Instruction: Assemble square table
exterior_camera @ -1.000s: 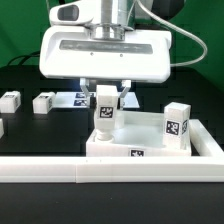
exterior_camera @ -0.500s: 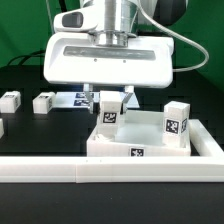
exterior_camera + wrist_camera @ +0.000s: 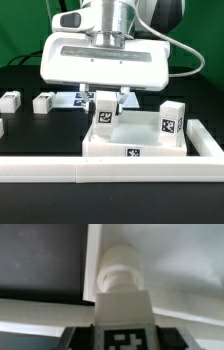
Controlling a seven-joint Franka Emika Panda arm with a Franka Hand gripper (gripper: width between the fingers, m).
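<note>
**Leg block gripped over the tabletop's corner**

The arm [image 3: 105, 60] reaches down at a tilt from above, its broad white wrist housing over the back of the work area. Below it the tabletop [image 3: 108, 150], a white square with a raised rim and a black-and-white tag on its front wall, lies on the dark table just behind the long white border rail [image 3: 60, 172]. The gripper [image 3: 106, 104] points down with its jaws narrowed onto a leg block [image 3: 103, 116], holding it roughly upright at the tabletop's near corner on the exterior view's left (whether its lower end touches the surface I cannot tell). In the wrist view this leg block [image 3: 122, 308] is a white square bar with a tag near the fingers and a rounded peg end [image 3: 120, 272] toward the tabletop [image 3: 175, 258]. A second leg block [image 3: 172, 123] stands at the near corner on the exterior view's right. Three loose blocks [image 3: 10, 100] [image 3: 43, 101] lie well apart, off to the exterior view's left.
</note>
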